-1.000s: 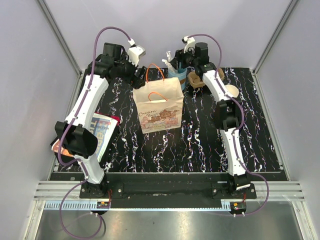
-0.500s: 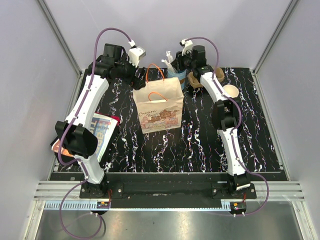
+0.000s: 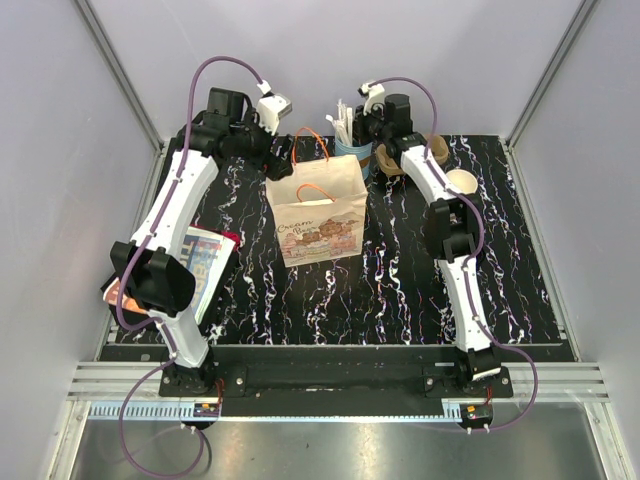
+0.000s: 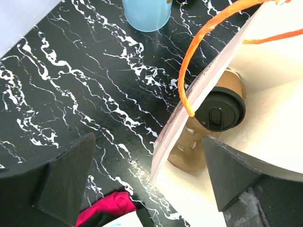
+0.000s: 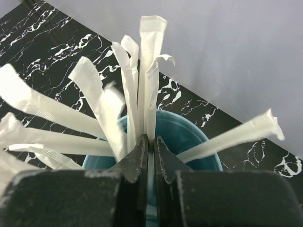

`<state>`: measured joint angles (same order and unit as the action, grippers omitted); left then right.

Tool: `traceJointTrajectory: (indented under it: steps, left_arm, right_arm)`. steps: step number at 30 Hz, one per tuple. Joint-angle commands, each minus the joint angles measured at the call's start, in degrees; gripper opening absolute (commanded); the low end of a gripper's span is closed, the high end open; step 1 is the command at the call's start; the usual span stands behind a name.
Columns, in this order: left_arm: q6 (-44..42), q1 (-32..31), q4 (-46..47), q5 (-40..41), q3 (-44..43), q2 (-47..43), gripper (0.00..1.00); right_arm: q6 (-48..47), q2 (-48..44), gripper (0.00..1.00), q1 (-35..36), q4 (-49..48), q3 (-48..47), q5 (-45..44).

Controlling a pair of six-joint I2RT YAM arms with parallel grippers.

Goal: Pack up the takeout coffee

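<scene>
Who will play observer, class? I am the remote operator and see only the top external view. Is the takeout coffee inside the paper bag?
Observer: Yes. The left wrist view looks into the bag, and the lidded takeout coffee sits inside it.
Operator: What is the right pincer doing at the blue cup?
Observer: In the right wrist view, the right pincer is closed on one white wrapped stick standing in the blue cup.
Operator: Does the left pincer hold anything?
Observer: No. The left pincer is wide open and grips nothing. One finger is over the table, the other over the bag's mouth.
</scene>
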<state>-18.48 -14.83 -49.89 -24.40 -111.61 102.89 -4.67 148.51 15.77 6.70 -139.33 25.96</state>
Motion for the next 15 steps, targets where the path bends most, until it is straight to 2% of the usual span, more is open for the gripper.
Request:
traceJointTrajectory:
  steps: [1,9,15]
  left_arm:
    - [0.9,0.2,2.6,-2.6,1.0,-1.5,0.99]
    - [1.4,0.2,3.2,-3.8,1.8,-2.0,0.99]
    - [1.6,0.2,3.6,-4.3,2.5,-2.5,0.99]
  right_arm:
    - [-3.1,-7.5,0.08,0.5,-1.3,1.9,-1.4]
    - [-5.7,-12.9,0.0,0.4,0.1,4.2,-3.2]
    - [-6.2,-15.3,0.0,0.2,1.6,4.5,-4.7]
